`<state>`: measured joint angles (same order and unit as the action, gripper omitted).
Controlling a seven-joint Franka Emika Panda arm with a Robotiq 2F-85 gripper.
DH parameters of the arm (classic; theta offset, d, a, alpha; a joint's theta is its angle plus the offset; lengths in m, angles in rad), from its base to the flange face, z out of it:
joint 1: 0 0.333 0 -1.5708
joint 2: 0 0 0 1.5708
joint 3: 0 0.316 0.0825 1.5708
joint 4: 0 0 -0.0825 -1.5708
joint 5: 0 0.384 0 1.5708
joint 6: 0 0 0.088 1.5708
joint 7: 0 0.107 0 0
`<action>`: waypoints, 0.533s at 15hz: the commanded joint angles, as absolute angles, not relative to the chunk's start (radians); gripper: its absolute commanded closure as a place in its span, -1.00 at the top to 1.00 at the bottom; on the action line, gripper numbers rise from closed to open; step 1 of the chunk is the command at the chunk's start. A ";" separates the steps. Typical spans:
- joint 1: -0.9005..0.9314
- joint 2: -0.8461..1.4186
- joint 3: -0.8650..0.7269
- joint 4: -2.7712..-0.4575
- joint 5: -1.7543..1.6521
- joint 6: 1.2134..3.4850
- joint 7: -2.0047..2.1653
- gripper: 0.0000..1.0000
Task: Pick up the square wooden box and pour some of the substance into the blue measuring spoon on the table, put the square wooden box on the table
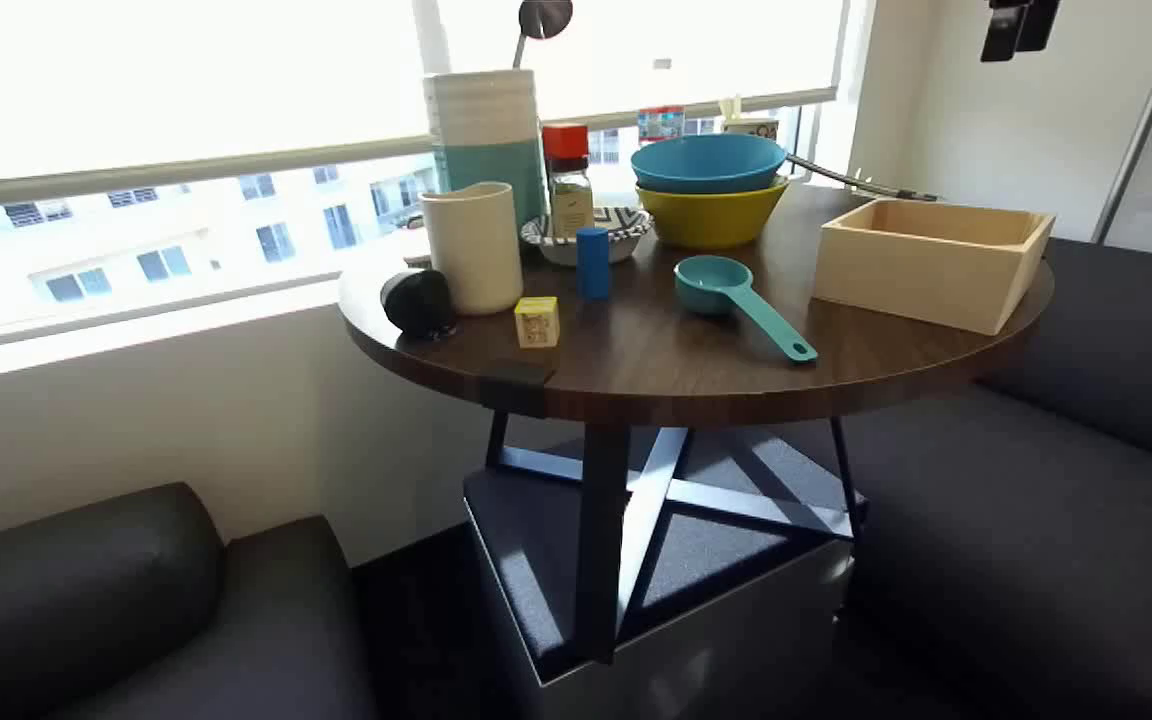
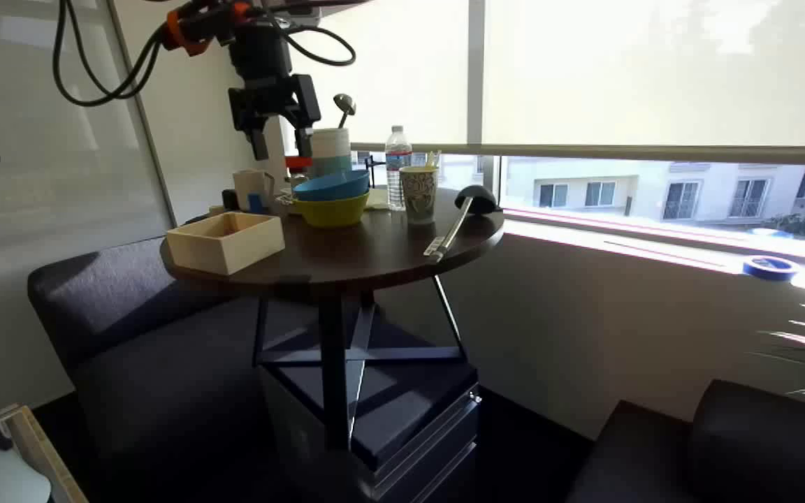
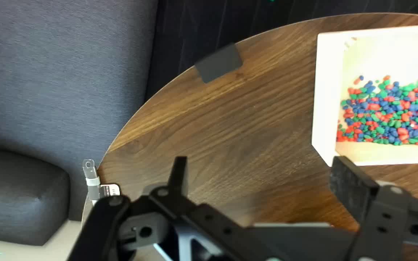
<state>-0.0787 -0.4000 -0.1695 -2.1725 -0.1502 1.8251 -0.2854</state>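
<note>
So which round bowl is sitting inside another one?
The round blue bowl: it rests in the round yellow bowl beneath it, while the shallow black-and-white patterned bowl isn't inside any bowl.

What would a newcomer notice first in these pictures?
Probably the red, green and blue bits in the square wooden box in the wrist view. Next, perhaps, the open gripper hanging above the table in an exterior view, then the blue bowl stacked in the yellow bowl on the table.
</note>
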 commanded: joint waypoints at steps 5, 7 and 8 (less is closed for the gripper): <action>-0.082 -0.399 -0.166 -2.171 -0.149 1.823 -0.287 1.00; -0.082 -0.399 -0.166 -2.171 -0.149 1.823 -0.287 1.00; -0.081 -0.398 -0.155 -2.190 -0.149 1.822 -0.257 1.00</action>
